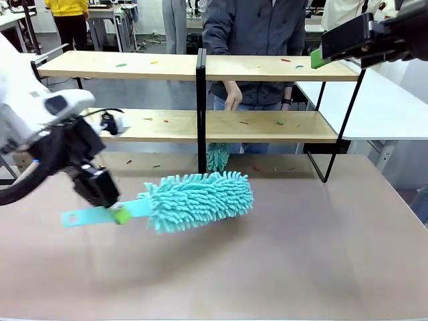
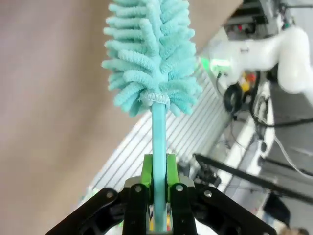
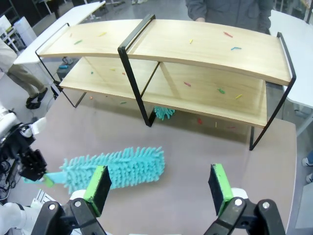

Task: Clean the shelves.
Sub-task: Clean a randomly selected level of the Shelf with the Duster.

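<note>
My left fingers (image 1: 121, 215) pinch the duster (image 1: 197, 198) by its handle, well above the bench (image 1: 321, 254). My right fingers (image 1: 318, 59) hang spread beside the top board. The shelves (image 1: 267, 126) stand across the bench, flecked with scraps (image 1: 279, 122). I'd lift, keep the head flat, and sweep each board lengthwise.

No text, label, brand or number is readable on the shelves (image 1: 267, 67), the duster (image 1: 197, 198) or the desk (image 1: 321, 254).

left arm (image 1: 27, 107): enters at 9 o'clock, wrist bent down | left gripper (image 1: 120, 214): points toward 4 o'clock, clamped on duster handle (image 1: 83, 218) | right gripper (image 3: 159, 183): raised at 2 o'clock, jaws wide apart, empty
</note>
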`<state>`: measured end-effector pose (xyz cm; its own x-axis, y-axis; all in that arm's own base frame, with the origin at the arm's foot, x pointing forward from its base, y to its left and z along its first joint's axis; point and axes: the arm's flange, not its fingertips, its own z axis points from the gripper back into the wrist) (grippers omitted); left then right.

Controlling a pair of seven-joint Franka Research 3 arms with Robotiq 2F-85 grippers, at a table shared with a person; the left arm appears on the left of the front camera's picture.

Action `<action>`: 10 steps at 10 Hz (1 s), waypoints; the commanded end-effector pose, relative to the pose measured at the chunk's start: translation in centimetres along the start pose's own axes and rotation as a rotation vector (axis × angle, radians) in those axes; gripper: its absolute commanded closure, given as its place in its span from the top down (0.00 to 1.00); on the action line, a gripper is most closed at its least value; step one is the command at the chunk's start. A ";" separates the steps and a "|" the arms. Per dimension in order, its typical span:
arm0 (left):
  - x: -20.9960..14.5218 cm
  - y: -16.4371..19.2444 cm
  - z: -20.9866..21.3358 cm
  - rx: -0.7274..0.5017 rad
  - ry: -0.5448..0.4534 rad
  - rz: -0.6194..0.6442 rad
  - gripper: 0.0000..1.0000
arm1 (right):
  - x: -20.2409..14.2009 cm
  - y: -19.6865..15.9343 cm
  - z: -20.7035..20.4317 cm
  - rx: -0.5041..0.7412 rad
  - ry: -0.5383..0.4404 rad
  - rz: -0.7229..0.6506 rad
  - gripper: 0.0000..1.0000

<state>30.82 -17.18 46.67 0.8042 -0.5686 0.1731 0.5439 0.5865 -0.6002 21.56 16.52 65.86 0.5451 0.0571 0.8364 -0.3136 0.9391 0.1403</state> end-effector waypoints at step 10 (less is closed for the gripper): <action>-21.1 -0.5 14.9 -0.116 -0.225 -0.193 0.13 | 0.0 0.0 0.0 -0.007 0.004 -0.001 1.00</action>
<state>17.34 3.01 56.11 0.7425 -0.5450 0.3894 0.6454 0.4267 -0.6335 21.56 16.51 65.87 0.5451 0.0569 0.8365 -0.3137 0.9391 0.1405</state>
